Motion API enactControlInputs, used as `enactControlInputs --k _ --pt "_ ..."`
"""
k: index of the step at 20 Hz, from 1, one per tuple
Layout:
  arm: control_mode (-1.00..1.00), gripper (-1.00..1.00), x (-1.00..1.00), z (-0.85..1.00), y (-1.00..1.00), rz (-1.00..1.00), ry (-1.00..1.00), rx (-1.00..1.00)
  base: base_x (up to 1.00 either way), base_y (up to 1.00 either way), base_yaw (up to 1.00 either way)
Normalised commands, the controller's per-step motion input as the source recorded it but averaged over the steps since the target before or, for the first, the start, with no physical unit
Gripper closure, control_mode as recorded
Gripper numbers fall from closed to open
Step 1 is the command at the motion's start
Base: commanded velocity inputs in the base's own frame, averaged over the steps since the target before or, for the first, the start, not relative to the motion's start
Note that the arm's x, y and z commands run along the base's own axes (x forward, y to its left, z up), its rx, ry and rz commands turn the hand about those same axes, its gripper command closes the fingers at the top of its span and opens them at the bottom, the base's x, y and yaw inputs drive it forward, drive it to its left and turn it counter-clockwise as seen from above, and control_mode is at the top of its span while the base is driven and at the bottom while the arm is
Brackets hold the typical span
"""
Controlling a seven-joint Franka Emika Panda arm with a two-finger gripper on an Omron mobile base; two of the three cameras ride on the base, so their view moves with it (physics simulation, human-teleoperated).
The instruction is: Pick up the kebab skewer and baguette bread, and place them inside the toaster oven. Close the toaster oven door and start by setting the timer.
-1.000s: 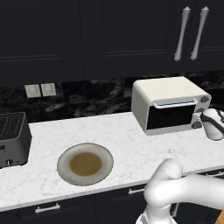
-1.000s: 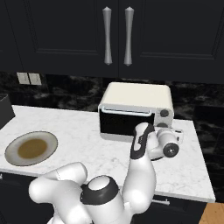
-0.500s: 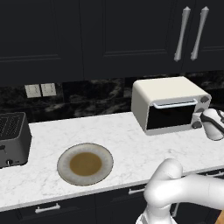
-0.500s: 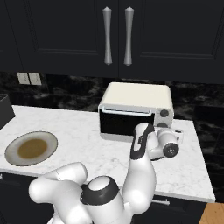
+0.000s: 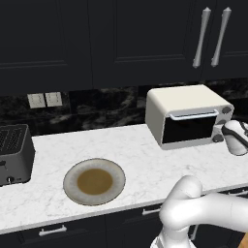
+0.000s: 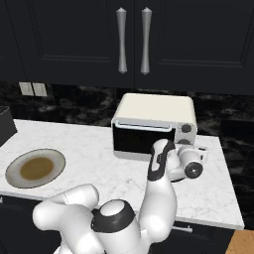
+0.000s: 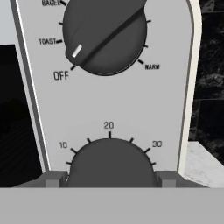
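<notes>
The cream-white toaster oven (image 5: 186, 104) (image 6: 154, 106) stands at the back right of the counter. Its toaster oven door (image 5: 189, 128) (image 6: 136, 139) is closed, silver handle along the top. My gripper (image 5: 221, 137) (image 6: 191, 149) (image 7: 111, 179) is at the oven's right-hand panel. In the hand view a fingertip (image 7: 54, 179) rests against each side of the lower timer knob (image 7: 111, 159), which is marked 10, 20 and 30. Above it, the mode knob (image 7: 105, 37) points between OFF and TOAST. The kebab skewer and baguette bread are out of view; the dark glass hides the oven's inside.
A round plate (image 5: 70, 181) (image 6: 12, 168) with a brown centre lies on the white marble counter (image 5: 140, 150), left of the oven. A dark grey slot toaster (image 5: 14, 152) stands at the far left. Dark cabinets hang above, and my arm's elbow (image 6: 161, 198) rises at the counter's front edge.
</notes>
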Motion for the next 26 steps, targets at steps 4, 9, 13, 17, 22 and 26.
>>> enactControlInputs --k 4,9,13,17,22,26 --pt "-1.0 1.0 0.0 0.0 0.0 0.0 0.0 0.0 0.0 0.0 0.0" --pt "-1.0 1.0 0.0 0.0 0.0 0.0 -0.01 0.03 0.0 0.0 0.0" --pt "-1.0 1.0 -0.02 0.0 0.0 0.0 -0.02 0.14 0.0 0.0 0.0" --pt "-1.0 1.0 0.0 0.0 0.0 0.0 -0.01 0.19 0.0 0.0 0.0" --pt "-1.0 1.0 0.0 0.0 0.0 0.0 0.0 0.2 0.0 0.0 0.0" --pt "-1.0 1.0 0.0 0.0 0.0 -0.02 0.0 0.18 0.0 0.0 0.0"
